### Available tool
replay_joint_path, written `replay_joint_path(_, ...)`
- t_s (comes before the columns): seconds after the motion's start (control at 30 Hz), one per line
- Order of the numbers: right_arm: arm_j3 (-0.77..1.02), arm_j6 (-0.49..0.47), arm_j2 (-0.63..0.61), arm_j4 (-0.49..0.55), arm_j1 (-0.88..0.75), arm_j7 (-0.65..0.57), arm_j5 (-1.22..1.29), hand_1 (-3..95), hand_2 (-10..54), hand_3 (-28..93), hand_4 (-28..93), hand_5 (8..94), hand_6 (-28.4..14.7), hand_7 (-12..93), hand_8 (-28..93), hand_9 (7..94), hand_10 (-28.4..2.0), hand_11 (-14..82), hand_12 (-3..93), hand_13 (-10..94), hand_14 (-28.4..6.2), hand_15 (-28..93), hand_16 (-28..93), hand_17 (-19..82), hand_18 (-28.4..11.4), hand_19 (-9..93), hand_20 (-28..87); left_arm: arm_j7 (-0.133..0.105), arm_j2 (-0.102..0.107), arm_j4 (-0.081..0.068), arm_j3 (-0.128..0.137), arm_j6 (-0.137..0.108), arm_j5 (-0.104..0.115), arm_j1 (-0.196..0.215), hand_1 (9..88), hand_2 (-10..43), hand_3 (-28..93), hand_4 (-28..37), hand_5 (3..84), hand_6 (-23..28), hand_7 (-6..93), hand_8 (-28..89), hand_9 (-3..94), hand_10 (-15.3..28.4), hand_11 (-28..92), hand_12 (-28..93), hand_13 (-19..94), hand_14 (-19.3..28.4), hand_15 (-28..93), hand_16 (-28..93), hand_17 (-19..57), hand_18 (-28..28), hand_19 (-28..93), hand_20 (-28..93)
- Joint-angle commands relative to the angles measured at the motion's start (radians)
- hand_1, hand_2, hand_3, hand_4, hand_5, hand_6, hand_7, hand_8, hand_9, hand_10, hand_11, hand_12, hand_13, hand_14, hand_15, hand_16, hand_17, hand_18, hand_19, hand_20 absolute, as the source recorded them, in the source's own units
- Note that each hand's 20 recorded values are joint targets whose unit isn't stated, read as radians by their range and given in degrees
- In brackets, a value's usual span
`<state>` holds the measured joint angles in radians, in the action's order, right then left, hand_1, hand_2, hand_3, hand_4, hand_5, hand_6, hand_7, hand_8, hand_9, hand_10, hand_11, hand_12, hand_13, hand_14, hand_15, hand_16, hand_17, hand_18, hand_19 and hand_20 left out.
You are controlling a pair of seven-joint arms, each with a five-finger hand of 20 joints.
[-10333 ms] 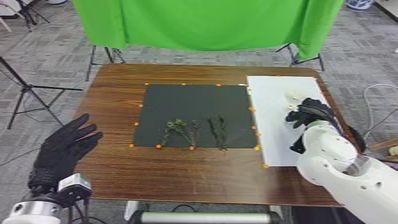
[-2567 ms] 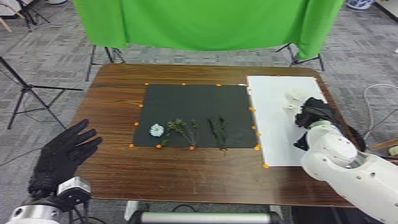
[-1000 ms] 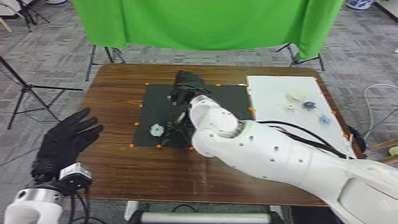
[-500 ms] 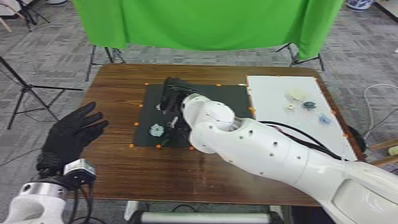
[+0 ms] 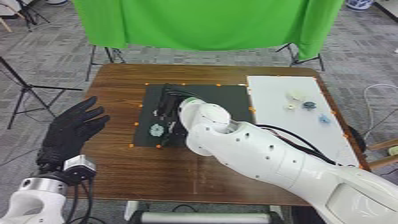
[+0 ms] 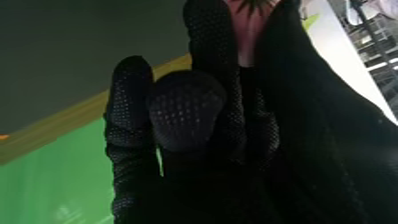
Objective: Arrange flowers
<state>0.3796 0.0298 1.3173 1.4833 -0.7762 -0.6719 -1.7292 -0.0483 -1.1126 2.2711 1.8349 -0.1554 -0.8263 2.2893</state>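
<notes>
In the head view, my right hand (image 5: 171, 104) is over the left part of the dark mat (image 5: 233, 95), fingers pointing nearly level. The right wrist view has my right hand (image 6: 187, 110) pinching a pink flower (image 6: 250, 30) with a dark centre. A pale flower (image 5: 156, 130) lies on the mat just nearer than this hand. My right arm hides the green stems' area. On the white sheet (image 5: 275, 87) lie a cream flower (image 5: 297, 95), a small pale one (image 5: 289, 106), a dark blue-grey one (image 5: 309, 105) and a light blue one (image 5: 324, 119). My left hand (image 5: 69, 131) stays open at the table's left edge.
The brown table (image 5: 133, 175) extends around the mat, with small orange markers along the mat and sheet. My right arm crosses the table's near right part. A green cloth (image 5: 204, 25) hangs beyond the far edge, and a black tripod (image 5: 27, 87) stands at the left.
From the white sheet, my right hand has come over the mat, then lowered and drawn slightly nearer. The pale flower on the mat appeared between the two oldest frames. My left hand shifted slightly.
</notes>
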Motion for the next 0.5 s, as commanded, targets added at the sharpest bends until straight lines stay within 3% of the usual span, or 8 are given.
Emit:
replay_joint_path(0.03, 0.033, -0.032, 0.02, -0.002, -0.014, -0.013, -0.001, 43.3, -9.5, 79, -28, 70.3, 0.3, 22, -3, 84.5, -8.8, 18.8, 20.2, 80, -1.8, 77, 15, 35, -16.9, 93, 9, 0.005, -0.004, -0.004, 0.006, 0.014, -0.005, 0.007, 23.7, 5.6, 82, -20.7, 36.8, 10.3, 14.4, -10, 33.1, 19.6, 24, 8, 25, 26.5, 46, -9, -9.4, 24.1, 60, -8)
replay_joint_path(0.23, 0.042, -0.062, 0.022, -0.003, -0.024, -0.013, -0.008, 40.8, -9.5, 82, -28, 68.3, 0.0, 21, -6, 82.3, -9.0, 21.1, 18.2, 79, -1.9, 78, 14, 34, -17.0, 93, 9, 0.013, -0.002, -0.006, 0.006, 0.013, -0.005, 0.002, 23.8, 5.6, 82, -20.8, 36.9, 10.3, 14.3, -10, 33.0, 19.5, 24, 8, 25, 26.5, 46, -9, -9.4, 24.1, 60, -7)
replay_joint_path(0.33, 0.036, -0.062, 0.026, 0.004, -0.039, 0.009, -0.037, 40.3, -9.5, 83, -28, 67.7, -0.1, 21, -8, 81.8, -9.1, 21.8, 17.5, 79, -2.0, 78, 14, 34, -17.0, 93, 9, 0.02, 0.007, -0.001, 0.028, 0.028, -0.012, 0.013, 23.8, 5.6, 82, -20.9, 36.9, 10.3, 14.3, -10, 33.1, 19.5, 24, 8, 25, 26.5, 46, -9, -9.4, 24.1, 60, -8)
replay_joint_path(0.37, 0.028, -0.062, 0.028, 0.003, -0.033, 0.021, -0.035, 39.9, -9.5, 83, -28, 67.5, -0.1, 21, -9, 81.5, -9.2, 22.3, 17.2, 79, -2.2, 78, 14, 34, -17.0, 93, 9, -0.003, 0.013, 0.003, 0.027, 0.011, -0.003, 0.028, 23.8, 5.7, 82, -20.9, 36.9, 10.3, 14.3, -10, 33.1, 19.5, 24, 8, 25, 26.5, 46, -9, -9.4, 24.2, 60, -8)
replay_joint_path(0.4, 0.056, -0.088, 0.037, 0.005, -0.062, 0.026, -0.057, 39.4, -9.5, 83, -28, 67.3, 0.0, 20, -10, 81.1, -9.4, 23.0, 16.6, 79, -2.2, 78, 14, 34, -17.1, 93, 9, 0.006, 0.007, 0.005, 0.027, 0.006, -0.002, 0.03, 23.8, 5.7, 82, -21.0, 36.9, 10.3, 14.4, -10, 33.1, 19.5, 24, 9, 25, 26.5, 46, -9, -9.4, 24.2, 60, -8)
replay_joint_path(0.43, 0.053, -0.087, 0.038, 0.004, -0.059, 0.023, -0.058, 39.0, -9.5, 84, -28, 66.9, 0.0, 21, -13, 80.8, -9.6, 23.9, 15.2, 79, -2.2, 78, 13, 34, -17.1, 93, 9, -0.006, 0.01, 0.005, 0.023, -0.003, 0.001, 0.033, 23.8, 5.7, 82, -21.0, 36.9, 10.3, 14.4, -10, 33.1, 19.6, 25, 9, 25, 26.5, 47, -9, -9.4, 24.2, 60, -8)
replay_joint_path(0.5, 0.057, -0.086, 0.037, 0.003, -0.062, 0.009, -0.057, 38.5, -9.5, 84, -28, 66.6, 0.0, 21, -14, 80.5, -9.7, 24.2, 14.7, 79, -2.3, 78, 13, 34, -17.2, 93, 9, 0.012, 0.006, 0.004, 0.026, 0.01, -0.006, 0.025, 23.8, 5.7, 82, -20.9, 36.9, 10.4, 14.3, -10, 33.2, 19.6, 25, 8, 25, 26.5, 47, -9, -9.4, 24.2, 60, -8)
